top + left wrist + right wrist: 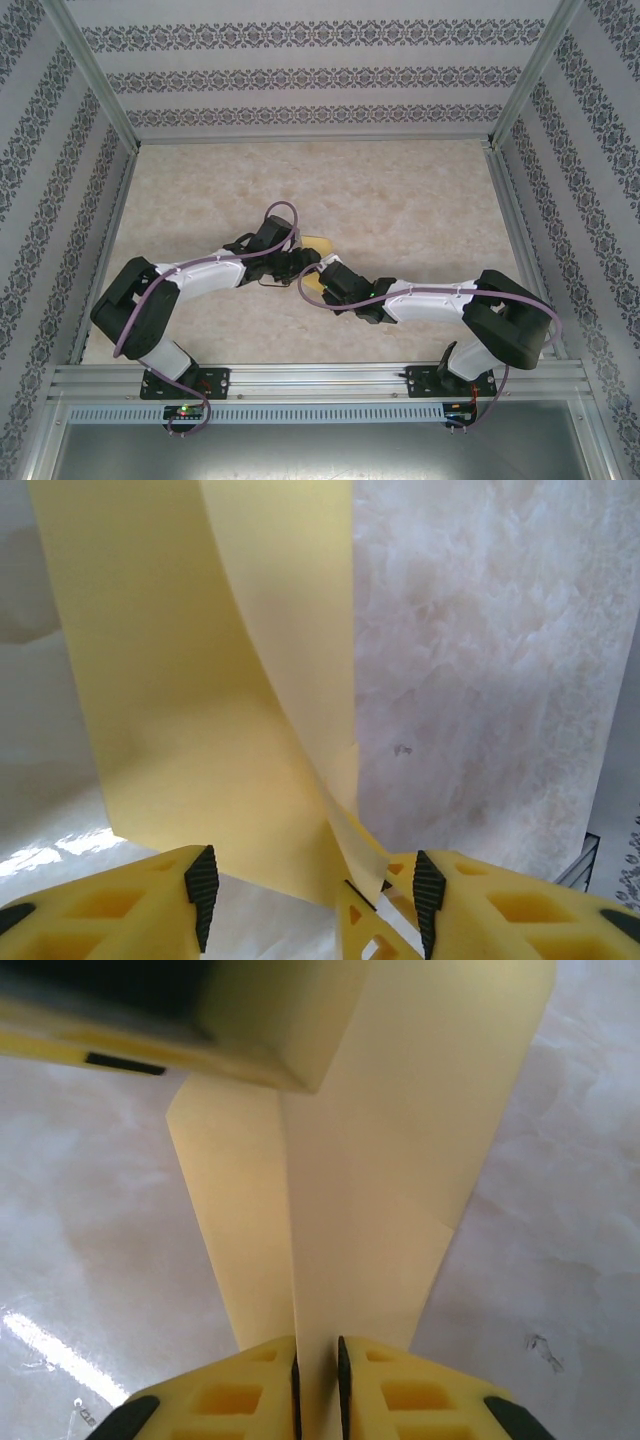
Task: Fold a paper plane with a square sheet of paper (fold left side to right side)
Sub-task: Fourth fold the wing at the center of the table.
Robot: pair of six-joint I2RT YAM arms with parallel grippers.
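The left gripper [315, 875] stands released, its pads [202, 882] wide apart on either side of the yellow paper [180, 700] without pressing it. The paper, partly folded with one flap curling upward, is at the middle of the table [430, 190], well away from every edge. The right gripper [317, 1370] is clenched on one end of the paper, pinching the sheet.

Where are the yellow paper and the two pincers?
yellow paper [370, 1210], right wrist view, its middle.
right pincer [317, 1370], right wrist view, between fingertips.
left pincer [315, 885], left wrist view, between fingertips.
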